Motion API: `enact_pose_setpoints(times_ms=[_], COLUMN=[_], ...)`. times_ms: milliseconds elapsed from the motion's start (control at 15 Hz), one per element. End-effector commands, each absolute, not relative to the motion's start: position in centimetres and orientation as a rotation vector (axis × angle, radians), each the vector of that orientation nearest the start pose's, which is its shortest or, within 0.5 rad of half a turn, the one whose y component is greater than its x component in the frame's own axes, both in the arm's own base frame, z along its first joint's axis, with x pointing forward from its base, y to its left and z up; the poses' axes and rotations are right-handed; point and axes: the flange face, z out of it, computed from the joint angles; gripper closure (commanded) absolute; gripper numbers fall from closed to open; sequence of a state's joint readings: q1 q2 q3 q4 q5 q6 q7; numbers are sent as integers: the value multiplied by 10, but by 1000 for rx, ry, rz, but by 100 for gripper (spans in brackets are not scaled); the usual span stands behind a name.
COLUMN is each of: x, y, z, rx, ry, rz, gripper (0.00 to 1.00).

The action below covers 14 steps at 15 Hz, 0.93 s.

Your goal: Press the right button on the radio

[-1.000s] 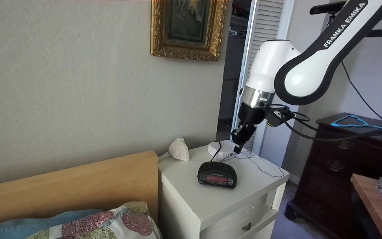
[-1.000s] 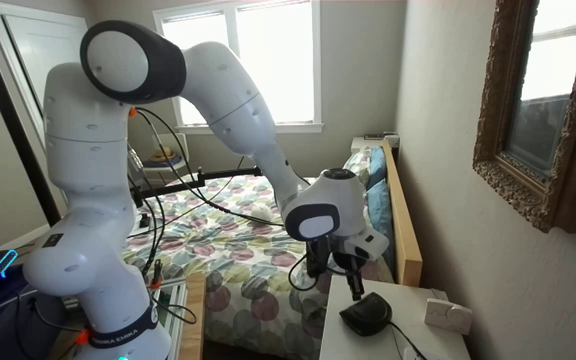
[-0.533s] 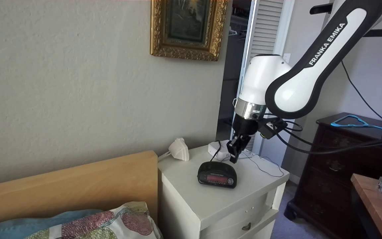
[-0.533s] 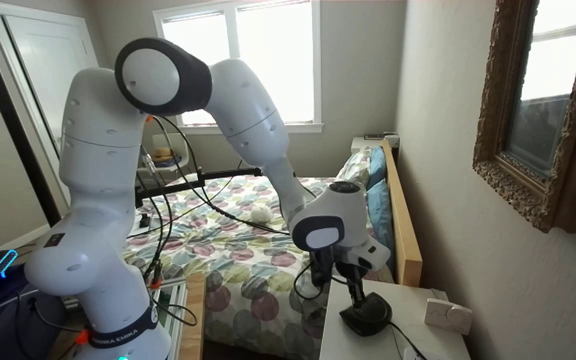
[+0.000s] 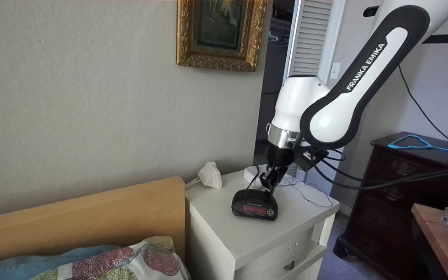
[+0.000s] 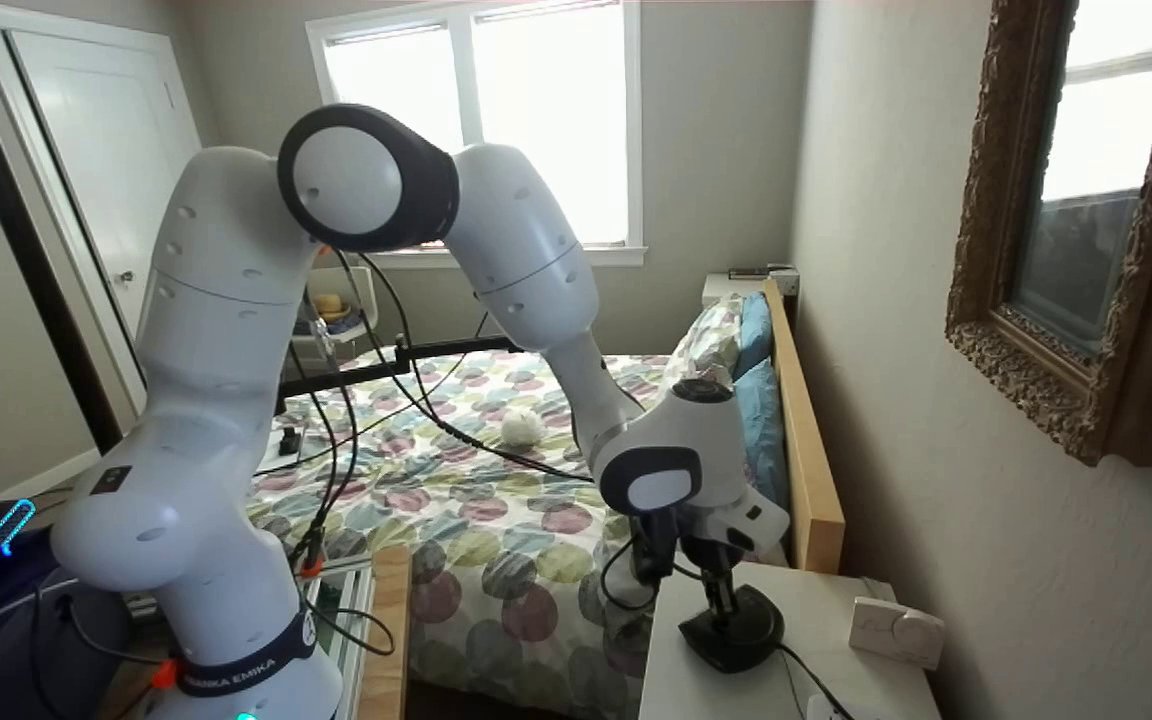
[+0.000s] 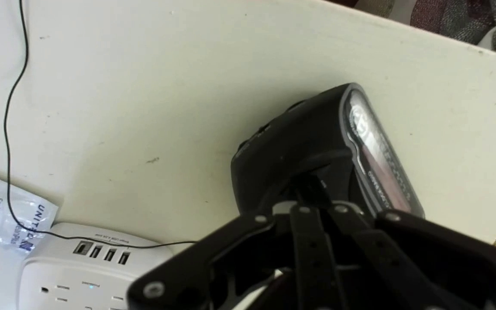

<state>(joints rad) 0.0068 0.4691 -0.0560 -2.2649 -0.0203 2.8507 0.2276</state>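
- The gripper (image 5: 267, 193) has come lower over the last second: a second ago it hung apart, above the radio (image 5: 254, 204); half a second ago its tips were just beside the radio's upper edge in an exterior view; now they reach onto its top in both exterior views.
- Its fingers (image 7: 314, 191) stand close together, narrow rather than spread; whether the tips press a button cannot be told.
- The arm (image 6: 526, 250) has its elbow lower than before, and a light switch (image 5: 335, 70), hidden behind it a second ago, shows on the wall.
- The radio sits where it did on the white bench (image 5: 231, 237), its dim red display (image 5: 254, 210) turned toward the bed side.
- Also on the bench: a white shell-like object (image 5: 210, 175) near the wooden headboard (image 5: 91, 214), a white outlet block (image 7: 80, 271) with USB ports, and a shiny packet (image 7: 11, 211) just beside the block; a thin black cable (image 7: 6, 125) crosses both in the wrist view.
- Around it: dotted bedding (image 6: 476, 500), a bright window (image 6: 556, 120), a gilt-framed picture (image 5: 222, 35), and a dark dresser (image 5: 391, 194) with a blue hanger (image 5: 410, 147) on top.
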Motion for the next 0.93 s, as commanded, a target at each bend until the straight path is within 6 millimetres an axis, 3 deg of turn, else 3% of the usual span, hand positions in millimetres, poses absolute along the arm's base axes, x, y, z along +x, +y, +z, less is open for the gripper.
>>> enact_pose_setpoints(times_ms=[0,467,667,867], x=[553,553,548,554], y=[-25,-27,-34,-25], z=[152,143,122,146], rx=[-3141,-3156,-3186,-3157], ry=[380,383,389,383], rz=[-164,-99,-32,-49], gripper=[98,98,98,98])
